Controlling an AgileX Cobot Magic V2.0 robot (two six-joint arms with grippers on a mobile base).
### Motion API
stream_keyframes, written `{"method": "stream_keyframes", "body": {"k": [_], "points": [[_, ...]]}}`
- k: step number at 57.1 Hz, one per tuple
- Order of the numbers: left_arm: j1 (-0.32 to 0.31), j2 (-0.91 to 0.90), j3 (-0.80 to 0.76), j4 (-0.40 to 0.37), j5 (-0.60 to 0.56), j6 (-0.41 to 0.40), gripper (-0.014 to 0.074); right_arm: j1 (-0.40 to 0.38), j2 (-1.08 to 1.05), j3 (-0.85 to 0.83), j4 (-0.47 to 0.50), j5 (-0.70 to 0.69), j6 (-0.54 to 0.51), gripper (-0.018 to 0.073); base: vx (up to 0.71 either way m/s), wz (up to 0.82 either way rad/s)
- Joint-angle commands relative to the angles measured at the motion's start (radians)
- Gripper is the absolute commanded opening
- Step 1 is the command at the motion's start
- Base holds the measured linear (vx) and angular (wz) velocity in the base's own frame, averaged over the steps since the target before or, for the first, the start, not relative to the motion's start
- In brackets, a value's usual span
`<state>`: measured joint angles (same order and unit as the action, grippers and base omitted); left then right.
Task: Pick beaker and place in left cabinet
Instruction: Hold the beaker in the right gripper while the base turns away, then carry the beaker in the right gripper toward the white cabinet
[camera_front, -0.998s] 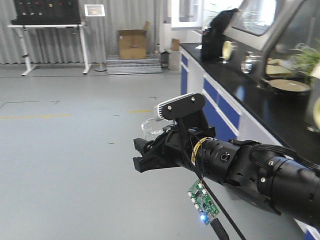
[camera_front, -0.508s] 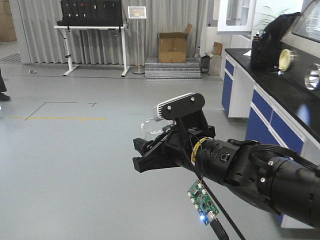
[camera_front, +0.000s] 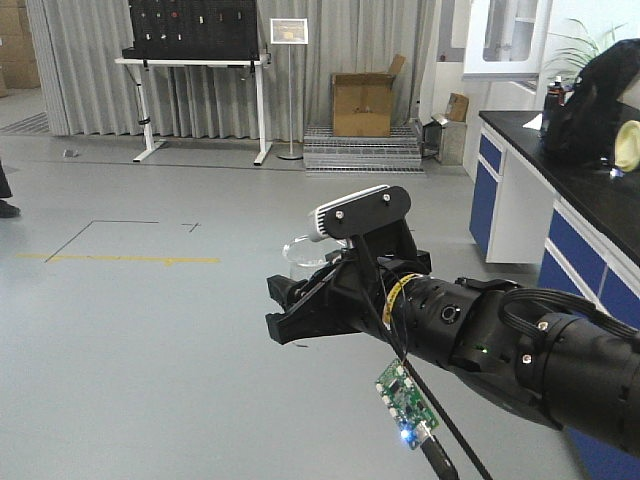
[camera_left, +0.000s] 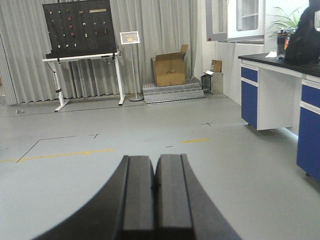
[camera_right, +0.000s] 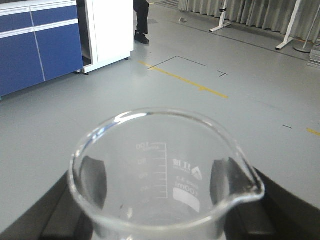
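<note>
The clear glass beaker (camera_right: 165, 170), with a pour spout and printed graduation marks, stands upright between the black fingers (camera_right: 95, 182) of my right gripper (camera_right: 160, 186), which is shut on it. In the front view the beaker's rim (camera_front: 300, 250) shows above that gripper (camera_front: 285, 312), held in mid-air over the grey floor, the arm reaching in from the right. My left gripper (camera_left: 155, 161) is shut with nothing between its pads. A white glass-doored cabinet (camera_front: 500, 35) hangs at the far right; I cannot tell whether it is the left cabinet.
A black-topped lab bench with blue drawers (camera_front: 585, 215) runs along the right, a black bag (camera_front: 590, 100) on it. Far back stand a pegboard table (camera_front: 195, 60), a sign stand (camera_front: 289, 80) and a cardboard box (camera_front: 362, 105). Yellow floor tape (camera_front: 120, 259) crosses the floor.
The whole scene has slid rightward in the front view, so the view has swung left, away from the bench. The right arm and beaker keep the same place in the frame.
</note>
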<state>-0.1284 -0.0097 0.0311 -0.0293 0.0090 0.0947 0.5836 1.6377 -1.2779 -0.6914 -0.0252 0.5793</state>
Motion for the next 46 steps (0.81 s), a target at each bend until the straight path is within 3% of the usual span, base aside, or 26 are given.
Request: {"method": "stream_keyframes", "body": {"k": [1, 46], "points": [[-0.001, -0.019, 0.016, -0.007, -0.084, -0.003, 0.0001, 0.001, -0.046, -0.039, 0.002, -0.067, -0.001, 0.0057, 0.56, 0.03], [-0.001, -0.019, 0.016, -0.007, -0.084, -0.003, 0.0001, 0.001, -0.046, -0.039, 0.002, -0.064, -0.001, 0.0061, 0.64, 0.05]]}}
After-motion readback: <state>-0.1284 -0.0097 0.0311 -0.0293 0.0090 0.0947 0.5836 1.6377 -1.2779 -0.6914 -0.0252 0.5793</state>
